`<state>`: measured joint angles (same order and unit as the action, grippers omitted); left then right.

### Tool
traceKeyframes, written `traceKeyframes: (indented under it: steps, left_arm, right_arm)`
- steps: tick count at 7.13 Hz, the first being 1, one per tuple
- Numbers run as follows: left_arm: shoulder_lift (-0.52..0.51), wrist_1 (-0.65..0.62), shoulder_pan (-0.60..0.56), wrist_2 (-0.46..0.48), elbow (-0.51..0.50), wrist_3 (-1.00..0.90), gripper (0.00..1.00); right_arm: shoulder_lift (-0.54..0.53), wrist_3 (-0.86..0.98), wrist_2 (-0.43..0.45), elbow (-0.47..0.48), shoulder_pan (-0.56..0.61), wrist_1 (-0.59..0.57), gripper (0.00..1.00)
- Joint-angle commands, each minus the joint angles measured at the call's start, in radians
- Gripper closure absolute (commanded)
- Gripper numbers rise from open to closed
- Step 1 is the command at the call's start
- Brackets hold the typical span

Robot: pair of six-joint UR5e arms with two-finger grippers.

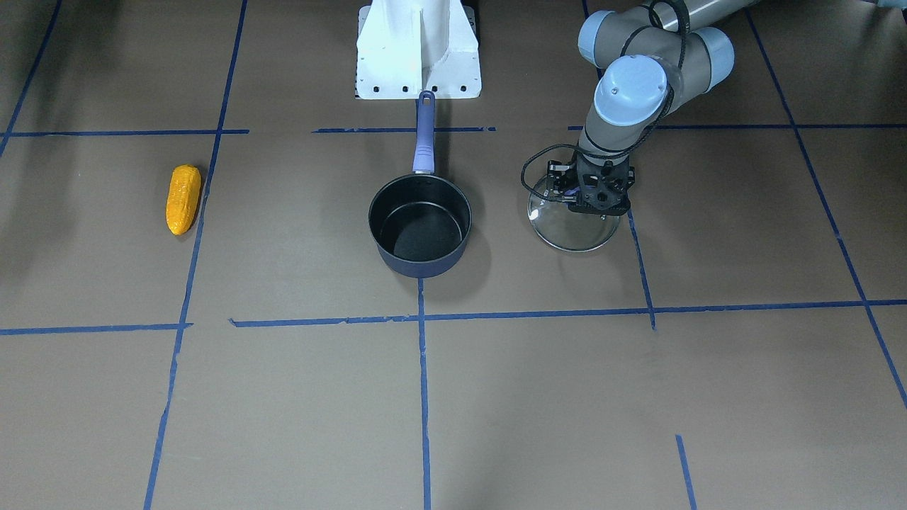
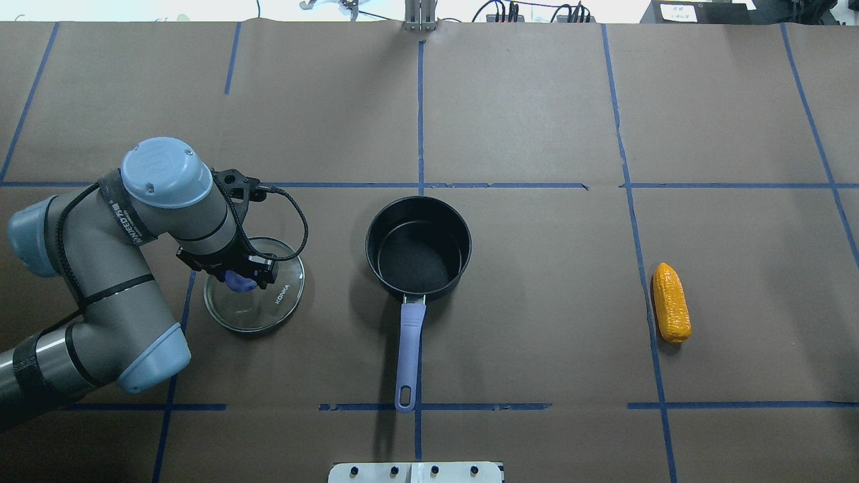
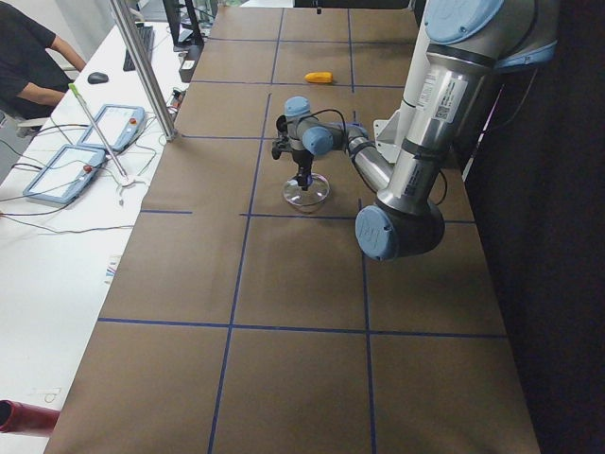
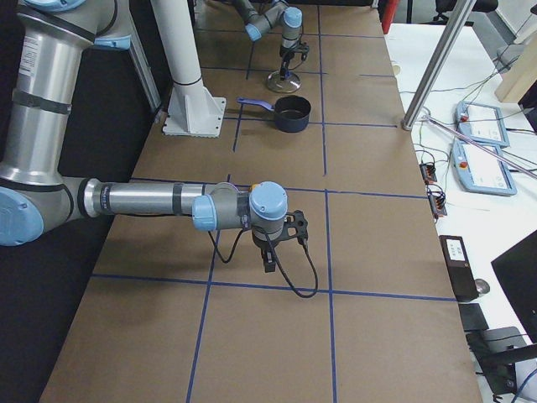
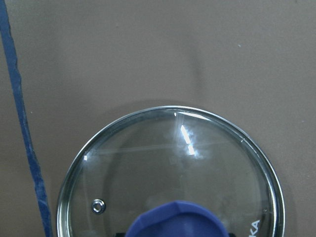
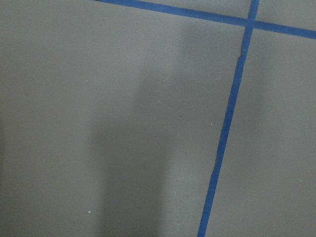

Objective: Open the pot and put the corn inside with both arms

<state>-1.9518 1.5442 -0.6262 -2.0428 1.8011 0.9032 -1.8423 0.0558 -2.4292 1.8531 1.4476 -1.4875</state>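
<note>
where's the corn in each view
front-facing: corn left side, by a tape line
overhead: corn right side
exterior left: corn far, top centre
exterior right: not visible
left wrist: not in it
right wrist: not in it
shared landmark: the open pot

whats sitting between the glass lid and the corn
The open pot stands between lid and corn, handle toward the robot; the rest is bare table, clearest in the overhead view.
</note>
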Motion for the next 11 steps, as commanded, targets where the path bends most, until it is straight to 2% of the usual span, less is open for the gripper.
traceKeyframes:
  steps: [1,2,3,4,5,6,7,9,11]
  left_arm:
    - [-0.001,0.004,-0.006,0.000,0.018,0.005,0.01]
    - [0.001,0.001,-0.039,0.000,0.039,0.006,0.00]
    - [0.007,-0.019,-0.096,-0.005,0.094,0.005,0.00]
    - [0.107,-0.019,-0.159,-0.051,0.181,-0.016,0.00]
    - [0.202,-0.024,-0.215,-0.060,0.260,-0.085,0.00]
    - [0.280,-0.022,-0.289,-0.077,0.283,-0.218,0.00]
    - [0.299,-0.024,-0.320,-0.092,0.284,-0.271,0.00]
    - [0.298,-0.024,-0.320,-0.093,0.284,-0.268,0.00]
    - [0.295,-0.024,-0.320,-0.093,0.282,-0.267,0.00]
  right_arm:
    - [0.002,-0.007,-0.028,0.000,-0.029,0.000,0.00]
    - [0.015,-0.104,-0.050,0.005,-0.088,0.006,0.00]
    - [0.031,-0.273,-0.050,0.008,-0.161,0.109,0.00]
    - [0.037,-0.597,-0.027,0.006,-0.284,0.316,0.00]
    - [0.088,-0.939,0.098,0.003,-0.440,0.499,0.00]
    - [0.147,-1.160,0.234,0.005,-0.584,0.541,0.00]
    - [0.156,-1.206,0.343,0.008,-0.678,0.541,0.00]
    - [0.202,-1.311,0.410,0.015,-0.769,0.539,0.00]
    - [0.183,-1.318,0.476,0.011,-0.819,0.535,0.02]
